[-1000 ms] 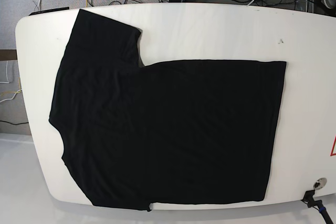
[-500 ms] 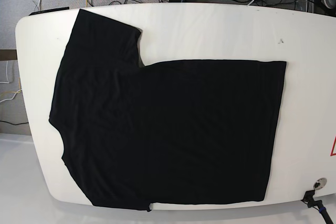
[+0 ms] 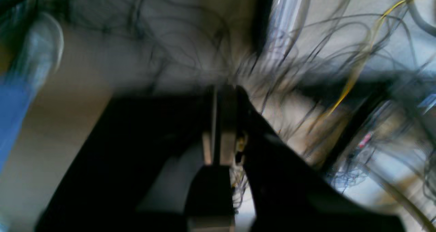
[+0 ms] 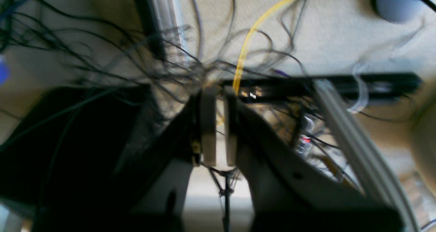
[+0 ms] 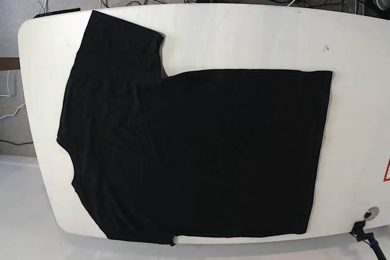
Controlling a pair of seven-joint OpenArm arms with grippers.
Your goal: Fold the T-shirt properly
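Both hands are seen only in the wrist views, away from the bench. The left hand point(image 3: 219, 123) has its fingers pressed together on nothing, and the right hand point(image 4: 218, 123) has its fingers nearly together with a thin gap, also on nothing. Behind them a carpeted floor point(image 4: 323, 27) strewn with dark cables point(image 3: 306, 55) and one yellow cable point(image 4: 245, 51) is shown, all heavily blurred.

In the base view, the T-shirt point(image 5: 195, 150) is spread flat, plain black side up, on a white bench point(image 5: 244, 35) with rounded corners. One sleeve is laid toward the far left corner. The shirt's near edge is run close along the bench's near rim, while bare bench is left along the far side and the right end. A small dark mark point(image 5: 326, 47) and a round metal fitting point(image 5: 370, 214) are seen on that bare part. A red marking at the right border is cut off.
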